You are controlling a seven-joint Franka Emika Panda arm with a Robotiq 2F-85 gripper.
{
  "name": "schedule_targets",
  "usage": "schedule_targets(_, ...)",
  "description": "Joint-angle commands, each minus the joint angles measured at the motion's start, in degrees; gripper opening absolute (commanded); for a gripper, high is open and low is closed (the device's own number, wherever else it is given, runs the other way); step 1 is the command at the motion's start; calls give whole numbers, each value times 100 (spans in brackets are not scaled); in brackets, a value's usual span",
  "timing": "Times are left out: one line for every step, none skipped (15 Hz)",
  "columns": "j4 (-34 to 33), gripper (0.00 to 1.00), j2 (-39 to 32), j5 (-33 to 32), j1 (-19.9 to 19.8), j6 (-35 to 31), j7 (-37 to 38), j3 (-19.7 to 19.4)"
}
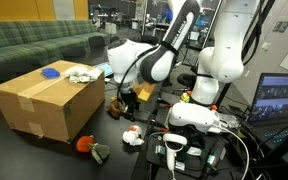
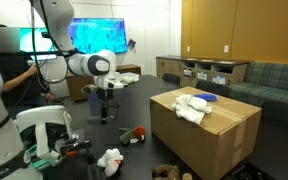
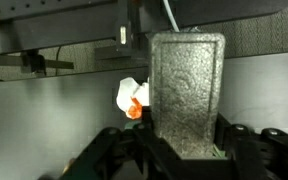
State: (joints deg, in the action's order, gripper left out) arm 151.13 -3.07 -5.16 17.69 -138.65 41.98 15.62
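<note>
Grey speckled block stands upright, clamped between the gripper's jaws at roughly half opening. White-and-orange object lies on the table just behind the block. Cardboard box sits nearby. Monitor writing is too small to read.

Wrist view: grey block, lower end between gripper fingers. Gripper fingers cropped at 6 o'clock edge, tips in frame. White-orange object: its 3 o'clock side hidden behind block, identity unclear. Exterior view: crumpled white cloth on box top.
</note>
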Motion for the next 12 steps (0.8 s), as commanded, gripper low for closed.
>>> schedule_targets(920,31,-299,-516,142,-1567,927,11)
schedule_targets(887,31,-606,-892,202,-1862,1260,-83)
schedule_targets(787,31,-813,-1405,307,-2002,1712,-262)
schedule_targets(867,31,-797,-1746,323,-2106,1994,-340)
schedule_targets(863,31,-868,-2057,405,-2205,2271,-476)
schedule_targets(725,31,-954,-2372,489,-2196,2553,-623)
schedule_targets(606,31,-1075,-2567,535,-2210,2691,-713)
schedule_targets(455,31,-1180,-2625,539,-2188,2732,-731)
schedule_targets(285,31,-1337,-2792,613,-2172,2886,-814)
schedule_targets(140,31,-1453,-2794,605,-2151,2820,-800)
schedule_targets(-58,31,-1589,-2811,641,-2078,2839,-807)
schedule_targets(-242,31,-1757,-2844,695,-2076,2874,-832)
